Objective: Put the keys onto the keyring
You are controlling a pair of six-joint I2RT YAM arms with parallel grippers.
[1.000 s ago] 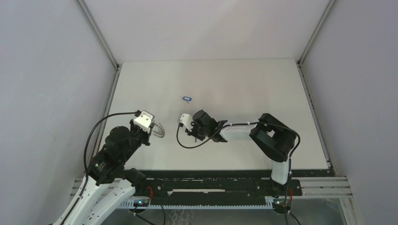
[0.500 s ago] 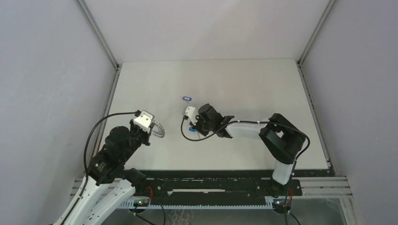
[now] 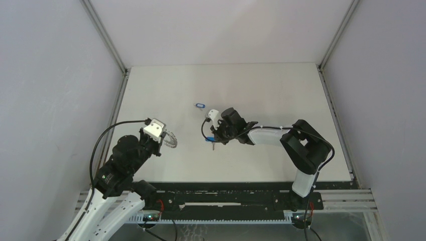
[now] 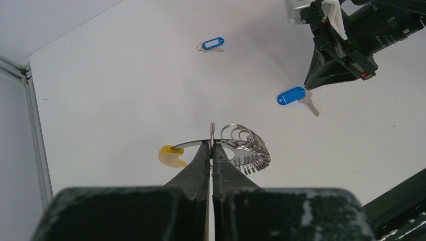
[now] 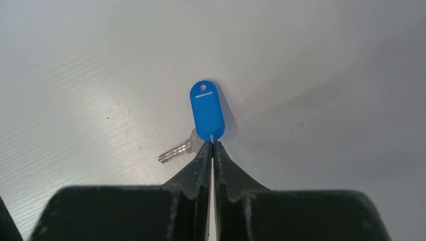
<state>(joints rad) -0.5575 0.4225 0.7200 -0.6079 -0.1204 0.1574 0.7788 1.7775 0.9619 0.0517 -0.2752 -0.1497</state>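
Note:
My left gripper (image 4: 211, 145) is shut on the keyring (image 4: 236, 142), a thin silvery loop with a yellow end (image 4: 171, 155) and a bunch of small rings hanging to the right; in the top view the keyring (image 3: 172, 138) sticks out right of that gripper (image 3: 164, 142). My right gripper (image 5: 211, 144) is shut on the small ring joining a blue tag (image 5: 206, 110) and its silver key (image 5: 177, 150). That key (image 3: 212, 144) is at mid-table, low over or on the surface. The other of the keys (image 3: 200, 105) lies loose farther back, its tagged key (image 4: 211, 44) also in the left wrist view.
The white table (image 3: 261, 90) is bounded by grey walls and metal rails left (image 3: 120, 100) and right (image 3: 334, 110). A black cable (image 3: 100, 145) loops beside the left arm. The right arm's forearm (image 3: 269, 135) stretches across the table's middle.
The right gripper has shut on the blue-tagged key's ring and shifted right and slightly back with it. The left arm and keyring have not moved.

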